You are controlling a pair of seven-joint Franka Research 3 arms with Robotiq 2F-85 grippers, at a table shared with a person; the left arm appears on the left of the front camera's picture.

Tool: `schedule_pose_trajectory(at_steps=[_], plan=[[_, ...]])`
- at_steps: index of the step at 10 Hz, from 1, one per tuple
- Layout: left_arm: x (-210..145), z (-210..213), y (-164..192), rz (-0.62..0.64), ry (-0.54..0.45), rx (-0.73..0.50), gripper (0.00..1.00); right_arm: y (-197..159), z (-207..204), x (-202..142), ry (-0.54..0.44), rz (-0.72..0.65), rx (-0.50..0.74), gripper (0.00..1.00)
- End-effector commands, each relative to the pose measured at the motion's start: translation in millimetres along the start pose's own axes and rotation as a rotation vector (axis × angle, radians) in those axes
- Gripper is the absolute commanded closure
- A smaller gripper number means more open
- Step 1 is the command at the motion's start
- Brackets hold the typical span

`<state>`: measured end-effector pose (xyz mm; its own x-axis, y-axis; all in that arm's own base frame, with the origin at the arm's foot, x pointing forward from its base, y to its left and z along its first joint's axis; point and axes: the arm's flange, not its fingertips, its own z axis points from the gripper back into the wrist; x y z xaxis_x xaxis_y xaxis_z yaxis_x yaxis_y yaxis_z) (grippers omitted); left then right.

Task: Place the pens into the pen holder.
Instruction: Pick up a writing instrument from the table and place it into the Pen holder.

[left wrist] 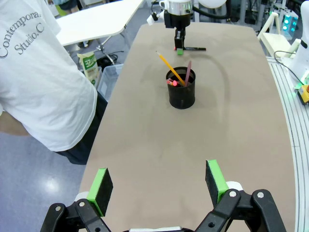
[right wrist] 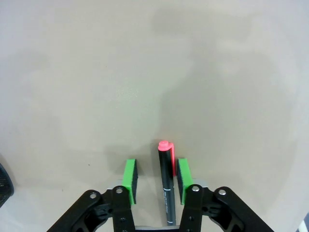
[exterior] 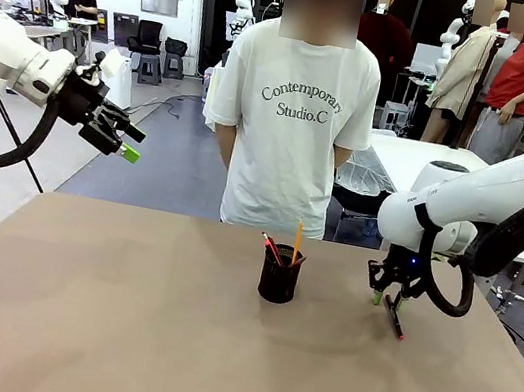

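The right tool (exterior: 388,298) sits low over the worktop (exterior: 116,333), right of the pen holder (exterior: 281,275), its pads apart around a black pen (right wrist: 167,186) lying there. The left tool (exterior: 126,139) hangs open, high and left of the holder, which holds a pencil (exterior: 297,240) and another pen (exterior: 271,247).

Your left white arm is raised off to the left side, its black two-finger gripper with green pads (exterior: 127,144) held high with the fingers spread wide apart. Your right white arm reaches down, its matching black gripper (exterior: 389,298) pointing straight at the surface, fingers partly parted, not fully closed.
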<state>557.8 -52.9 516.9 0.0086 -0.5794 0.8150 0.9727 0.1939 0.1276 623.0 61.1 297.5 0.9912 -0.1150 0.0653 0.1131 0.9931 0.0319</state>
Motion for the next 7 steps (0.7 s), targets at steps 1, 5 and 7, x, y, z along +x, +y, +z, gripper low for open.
schedule_pose_trajectory(at_steps=[1, 5, 7], plan=[[-0.9, 2.1, 0.1, -0.006, -0.001, -0.001, 0.0, -0.4, -3.2, 5.9, 0.007, 0.027, 0.023, 1.0], [-0.9, 2.1, 0.1, -0.006, -0.001, -0.001, 0.0, 0.4, -0.7, 5.8, 0.022, 0.052, 0.007, 1.0], [-0.9, 2.1, 0.1, -0.006, -0.001, -0.001, 0.0, 4.1, 15.1, -0.4, 0.01, 0.088, 0.075, 1.0]])
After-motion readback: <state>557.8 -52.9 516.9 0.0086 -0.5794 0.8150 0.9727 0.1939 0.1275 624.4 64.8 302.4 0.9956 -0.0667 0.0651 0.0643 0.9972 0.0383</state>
